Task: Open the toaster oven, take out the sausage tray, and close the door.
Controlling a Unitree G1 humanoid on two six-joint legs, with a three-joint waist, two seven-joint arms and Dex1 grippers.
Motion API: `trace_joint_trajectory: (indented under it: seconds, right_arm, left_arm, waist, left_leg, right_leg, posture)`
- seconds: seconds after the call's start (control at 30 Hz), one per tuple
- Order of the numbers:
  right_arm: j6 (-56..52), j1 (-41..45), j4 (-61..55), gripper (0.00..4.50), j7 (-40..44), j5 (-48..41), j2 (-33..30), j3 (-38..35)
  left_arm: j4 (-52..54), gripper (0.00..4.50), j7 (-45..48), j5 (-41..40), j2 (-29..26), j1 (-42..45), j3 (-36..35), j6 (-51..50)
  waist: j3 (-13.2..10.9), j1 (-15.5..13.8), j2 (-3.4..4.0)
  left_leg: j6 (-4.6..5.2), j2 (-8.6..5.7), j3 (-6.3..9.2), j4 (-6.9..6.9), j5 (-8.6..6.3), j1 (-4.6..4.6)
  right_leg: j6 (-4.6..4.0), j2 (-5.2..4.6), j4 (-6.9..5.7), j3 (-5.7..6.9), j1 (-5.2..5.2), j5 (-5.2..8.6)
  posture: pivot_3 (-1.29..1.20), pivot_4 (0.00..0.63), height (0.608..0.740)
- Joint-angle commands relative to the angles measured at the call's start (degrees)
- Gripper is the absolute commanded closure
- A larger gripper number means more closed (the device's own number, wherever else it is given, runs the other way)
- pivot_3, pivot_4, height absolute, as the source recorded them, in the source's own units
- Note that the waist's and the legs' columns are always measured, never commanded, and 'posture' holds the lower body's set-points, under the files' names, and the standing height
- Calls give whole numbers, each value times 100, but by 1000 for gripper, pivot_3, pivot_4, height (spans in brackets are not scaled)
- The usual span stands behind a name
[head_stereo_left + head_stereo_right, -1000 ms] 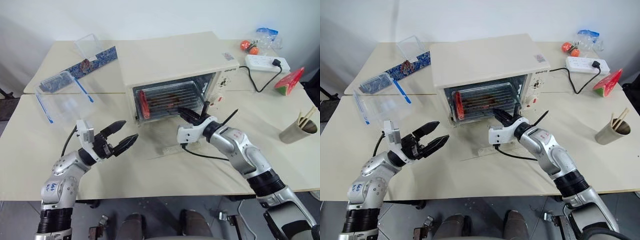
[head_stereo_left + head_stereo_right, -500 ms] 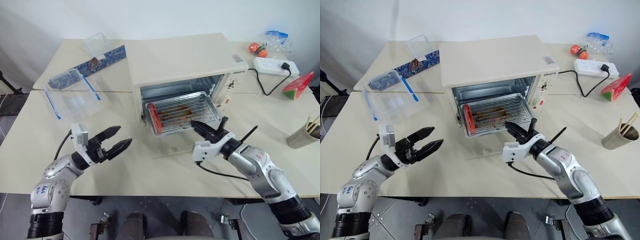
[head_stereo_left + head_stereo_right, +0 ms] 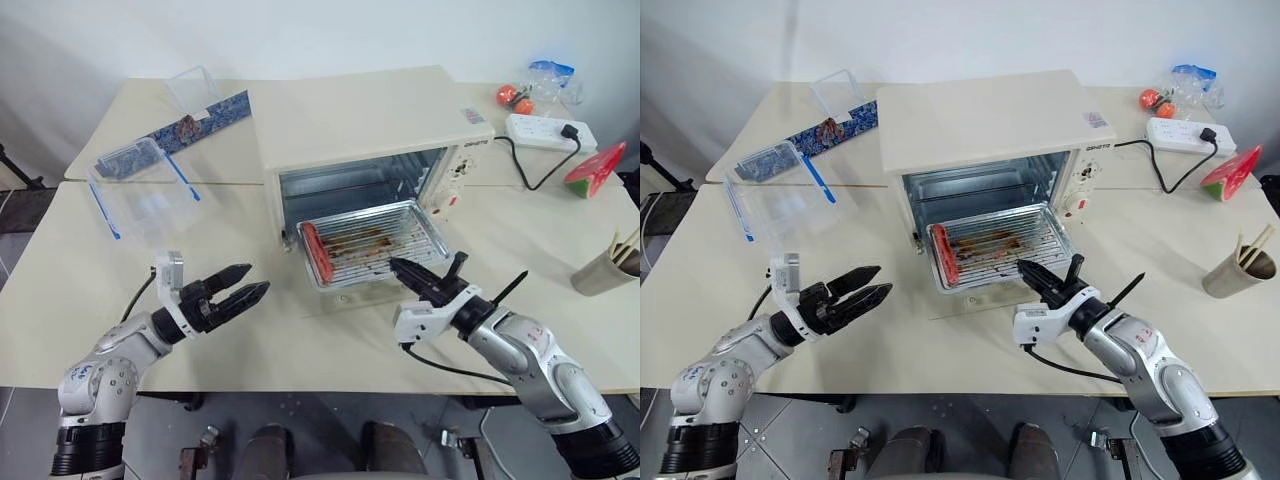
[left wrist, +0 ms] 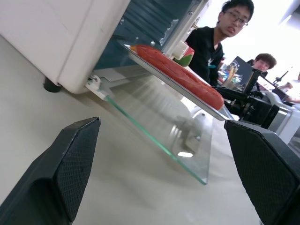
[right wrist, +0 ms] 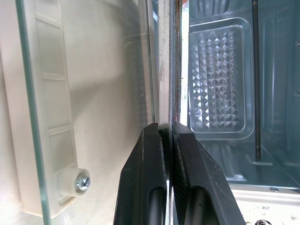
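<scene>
Head view: toaster oven (image 3: 370, 125) on the surface (image 3: 250, 340), door (image 3: 345, 300) dropped flat. Sausage tray (image 3: 372, 243) sticks half out, right gripper (image 3: 404, 271) fingers clenched on its front edge. Left gripper (image 3: 243, 288) released, apart from the tray.
Left wrist: sausage (image 4: 180, 75) on tray, two people behind.
Right wrist: fingers (image 5: 154, 178) pinching tray rim.

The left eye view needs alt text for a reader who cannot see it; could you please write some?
The right gripper, jaws shut, grips the ridged silver tray with its red sausage, drawn halfway out of the cream-white toaster oven above its lowered glass door. The left gripper waits open.
</scene>
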State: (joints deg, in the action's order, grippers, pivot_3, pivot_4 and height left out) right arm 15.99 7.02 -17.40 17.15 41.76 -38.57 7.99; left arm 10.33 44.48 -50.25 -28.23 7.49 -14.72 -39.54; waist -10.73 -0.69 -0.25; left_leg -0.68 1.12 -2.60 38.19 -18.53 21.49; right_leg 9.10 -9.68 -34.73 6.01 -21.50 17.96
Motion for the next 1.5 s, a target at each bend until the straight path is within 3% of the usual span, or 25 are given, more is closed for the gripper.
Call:
trace_joint_trajectory:
  seconds: [0.03, 0.2, 0.3, 0.5, 1.33, 1.5]
  right_arm:
    - [158, -48, -393, 4456, -206, -14, -39, -264]
    - [314, -166, -517, 4456, -150, -59, -82, -320]
    - [383, -161, -540, 4500, -123, -77, -94, -340]
    - [471, -100, -575, 4500, -40, -128, -99, -338]
    - [618, -57, -657, 4500, 334, -366, -26, -242]
    - [628, -38, -639, 4500, 383, -446, -14, -243]
  left_arm:
    - [238, 0, -484, -753, -27, 292, -98, -880]
    - [192, 0, -1141, -1660, -39, 635, -199, -1950]
    - [61, 563, -1648, -2182, 90, 809, -345, -2305]
    - [-192, 2316, -2412, -3056, 187, 1090, -313, -2868]
    - [-1140, 2316, -4873, -4672, 769, 1780, 235, -3063]
    - [-1168, 3830, -5214, -5186, 744, 1792, 344, -2944]
  waist:
    - [0, -4, 0]
    - [0, 39, 0]
    - [0, 74, -1]
    - [0, 76, -1]
    - [0, 53, -3]
    - [0, 58, -3]
  left_leg:
    - [0, 0, 1, 1, 0, 0]
    - [0, 0, 3, 0, 0, -2]
    - [-1, 0, 6, 0, 0, -3]
    - [-2, 0, 7, 1, 1, -5]
    - [-3, -4, 7, 8, 2, -7]
    - [-3, -4, 7, 7, 2, -7]
  right_leg:
    - [0, 0, -1, 0, 1, 0]
    - [0, 0, -4, -1, 1, 0]
    - [0, 0, -8, 0, 1, 0]
    - [0, 0, -11, -1, 2, 0]
    - [0, 0, -13, -4, 6, 0]
    - [0, 0, -13, -4, 6, 0]
  posture:
    - [0, 150, 740]
    - [0, 150, 740]
    - [0, 150, 740]
    - [0, 150, 740]
    - [0, 150, 740]
    - [0, 150, 740]
